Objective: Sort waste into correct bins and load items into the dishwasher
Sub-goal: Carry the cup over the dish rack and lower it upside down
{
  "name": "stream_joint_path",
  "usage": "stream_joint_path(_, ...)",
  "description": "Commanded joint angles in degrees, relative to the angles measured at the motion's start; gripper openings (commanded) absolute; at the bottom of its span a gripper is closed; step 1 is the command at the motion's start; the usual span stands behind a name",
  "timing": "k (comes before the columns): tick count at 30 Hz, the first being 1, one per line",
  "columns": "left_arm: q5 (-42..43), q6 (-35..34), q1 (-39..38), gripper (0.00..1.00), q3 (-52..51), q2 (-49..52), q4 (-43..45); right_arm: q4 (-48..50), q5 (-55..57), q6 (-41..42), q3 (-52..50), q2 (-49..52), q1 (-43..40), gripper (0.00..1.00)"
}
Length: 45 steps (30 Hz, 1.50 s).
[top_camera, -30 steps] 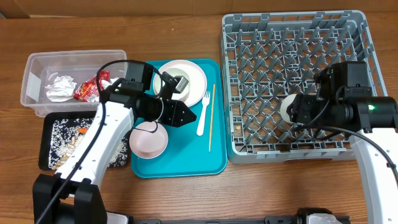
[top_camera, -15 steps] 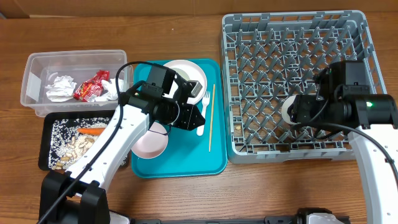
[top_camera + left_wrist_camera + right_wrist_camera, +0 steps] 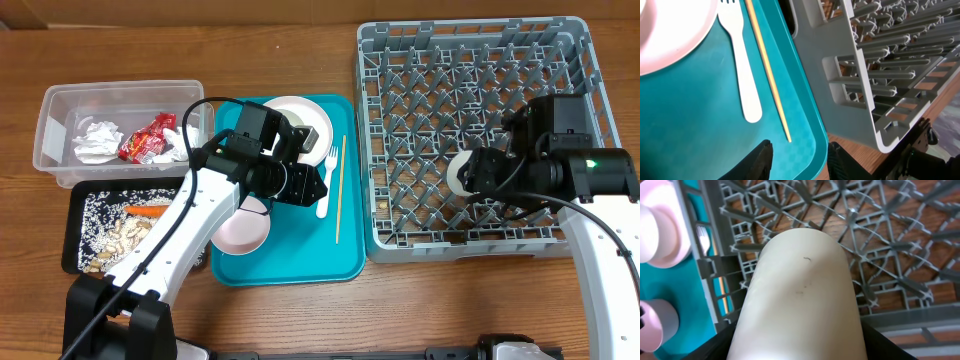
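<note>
Loading the rack: the right end effector (image 3: 478, 172) hangs over the left-hand part of the grey dish rack (image 3: 440, 90), clamped on a white cup (image 3: 800, 290) that lies on its side between the fingers, above the lattice floor and clear of it. To do this step well, the cup probably needs to come down into a gap between two rows of pegs rather than onto a peg tip. It should then be tipped so its mouth faces down, and let go only once the rack carries it. Which end is the mouth cannot be told from the wrist view.

Over the teal tray (image 3: 700, 130), the left end effector (image 3: 800, 157) hovers with its fingers apart, holding and touching nothing. The white plastic fork (image 3: 742, 65) and the thin wooden chopstick (image 3: 767, 75) lie side by side on the tray just ahead of it. The chopstick's near end is between the spread fingers' line and the tray's raised edge.
</note>
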Motion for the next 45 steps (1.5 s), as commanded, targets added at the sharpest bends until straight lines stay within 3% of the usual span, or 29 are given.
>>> stream_joint_path(1, -1.3, -0.3, -0.5, 0.38, -0.6, 0.5, 0.2, -0.3, 3.6, 2.9, -0.1, 0.9, 0.1, 0.04)
stream_joint_path(16, -2.6, -0.4, -0.8, 0.38, -0.6, 0.5, 0.7, -1.8, 3.6, 5.2, -0.1, 10.5, 0.1, 0.04)
stream_joint_path(45, -2.6, -0.4, -0.8, 0.38, -0.6, 0.5, 0.3, -0.4, 6.2, 5.4, -0.3, 10.7, 6.0, 0.04)
